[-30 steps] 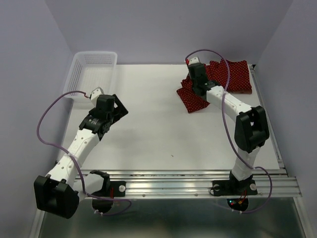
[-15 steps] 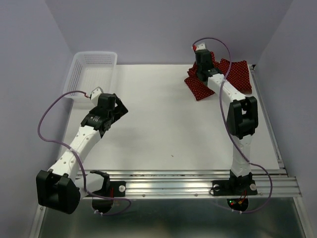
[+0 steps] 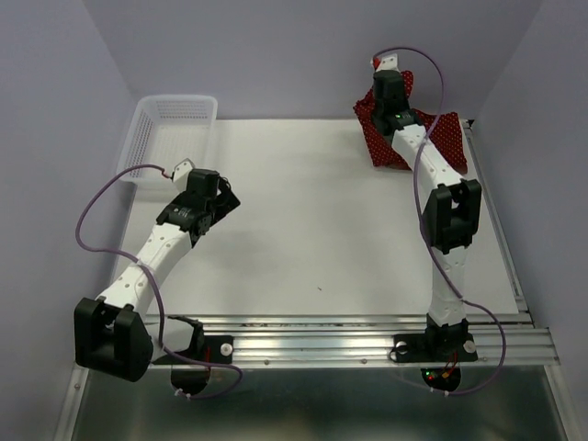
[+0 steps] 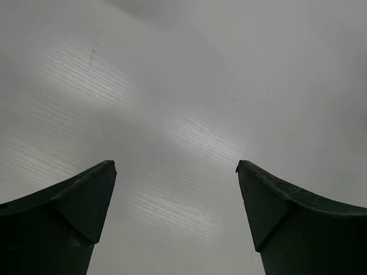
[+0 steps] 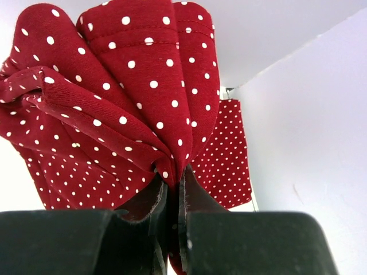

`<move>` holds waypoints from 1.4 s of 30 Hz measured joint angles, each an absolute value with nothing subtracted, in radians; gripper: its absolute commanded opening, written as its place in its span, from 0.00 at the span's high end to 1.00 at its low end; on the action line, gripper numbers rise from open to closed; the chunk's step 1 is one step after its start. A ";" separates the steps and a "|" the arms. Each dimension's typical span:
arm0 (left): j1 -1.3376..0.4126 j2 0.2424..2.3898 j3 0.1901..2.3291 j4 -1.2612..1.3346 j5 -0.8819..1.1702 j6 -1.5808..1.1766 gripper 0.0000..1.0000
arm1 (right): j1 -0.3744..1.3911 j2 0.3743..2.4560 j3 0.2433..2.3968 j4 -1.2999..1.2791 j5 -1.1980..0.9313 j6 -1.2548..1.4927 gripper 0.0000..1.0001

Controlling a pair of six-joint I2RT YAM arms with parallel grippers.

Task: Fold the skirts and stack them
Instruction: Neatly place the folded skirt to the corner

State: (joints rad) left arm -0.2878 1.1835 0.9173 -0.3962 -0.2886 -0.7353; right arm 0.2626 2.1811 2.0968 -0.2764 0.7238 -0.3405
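My right gripper [image 3: 385,118] is shut on a dark red skirt with white dots [image 3: 381,144] and holds it up at the table's far right corner. In the right wrist view the cloth [image 5: 120,97] bunches out of the closed gripper [image 5: 171,182]. Another dotted skirt [image 3: 443,140] lies flat under and behind it, and shows in the right wrist view too [image 5: 226,154]. My left gripper [image 3: 219,204] is open and empty over bare table at the left; the left wrist view shows its fingers [image 4: 74,200] wide apart. The plaid skirt is out of view.
A white lattice basket [image 3: 175,129] stands at the far left corner. The table top [image 3: 303,230] ends at a metal rail [image 3: 349,331] by the arm bases. Lilac walls close in the back and both sides.
My right gripper has moved back and up toward the far right corner, lifting the dotted skirt off the table. The left arm has shifted slightly forward.
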 measured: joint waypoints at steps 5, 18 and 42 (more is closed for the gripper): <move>-0.286 1.201 0.917 -0.384 -0.286 -0.735 0.01 | 0.254 2.181 2.115 -0.279 0.728 -0.337 0.99; -0.286 1.248 0.919 -0.341 -0.262 -0.735 0.01 | 0.220 2.185 2.153 -0.301 0.728 -0.333 0.99; -0.286 1.360 0.972 -0.326 -0.234 -0.729 0.01 | 0.001 2.252 2.216 -0.451 0.437 -0.233 0.99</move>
